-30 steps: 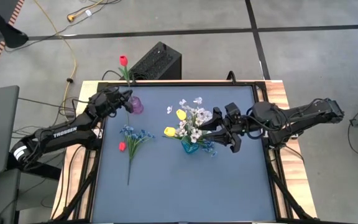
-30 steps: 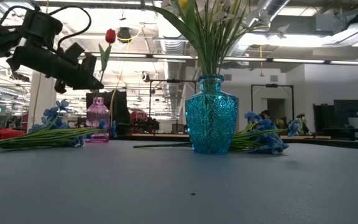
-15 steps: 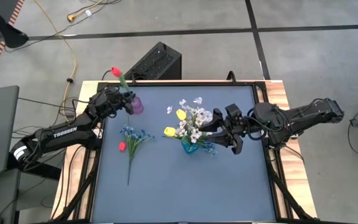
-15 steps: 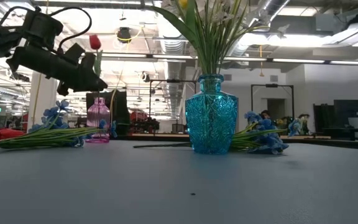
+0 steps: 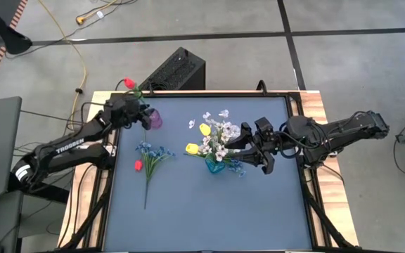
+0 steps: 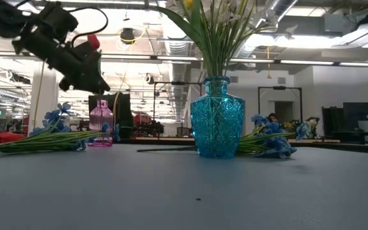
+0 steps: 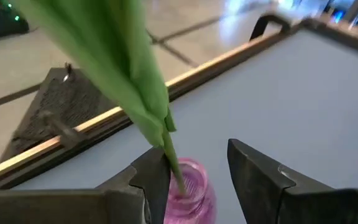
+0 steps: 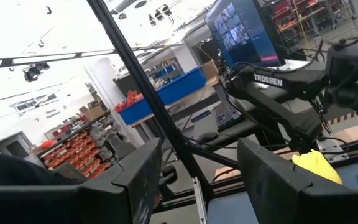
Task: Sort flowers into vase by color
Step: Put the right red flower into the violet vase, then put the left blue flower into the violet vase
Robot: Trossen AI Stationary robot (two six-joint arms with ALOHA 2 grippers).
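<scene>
Your left gripper (image 7: 194,171) has its jaws apart above the pink vase (image 5: 154,119), the red tulip (image 5: 128,83) standing in it, stem against one finger. Your right gripper (image 5: 261,145), jaws spread empty, waits beside the blue vase (image 5: 214,166).

One camera looks straight down, one skims the tabletop; both catch the blue vase (image 5: 215,166). Wrist cameras peer past fingers.

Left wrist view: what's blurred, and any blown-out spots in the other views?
Left wrist view: the green stem close to the lens is soft; the pink vase is blurry too. Right wrist view: the bright ceiling washes out white. Low view: ceiling lights glare behind the blue vase.
</scene>
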